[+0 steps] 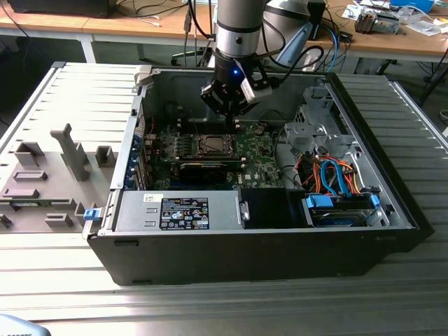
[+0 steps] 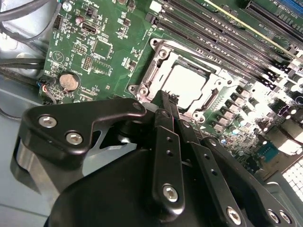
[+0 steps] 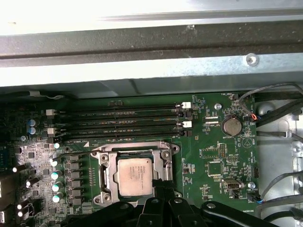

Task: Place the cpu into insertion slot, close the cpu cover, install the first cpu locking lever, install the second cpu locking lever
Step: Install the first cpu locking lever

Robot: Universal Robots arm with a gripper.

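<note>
We see cpu (image 3: pixel 135 176) seated in insertion slot (image 3: pixel 103 177) | claw (image 2: pixel 171 105) closed, empty, poised at slot's edge, lower centre.

My arm (image 1: pixel 238 24) is a grey-silver cylinder with a blue light; its black gripper (image 2: pixel 173 116) has silver screws along linked bars.

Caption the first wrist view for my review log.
Square silver-topped cpu seated in the metal-rimmed insertion slot on the green motherboard, black tool at its edge.
</note>
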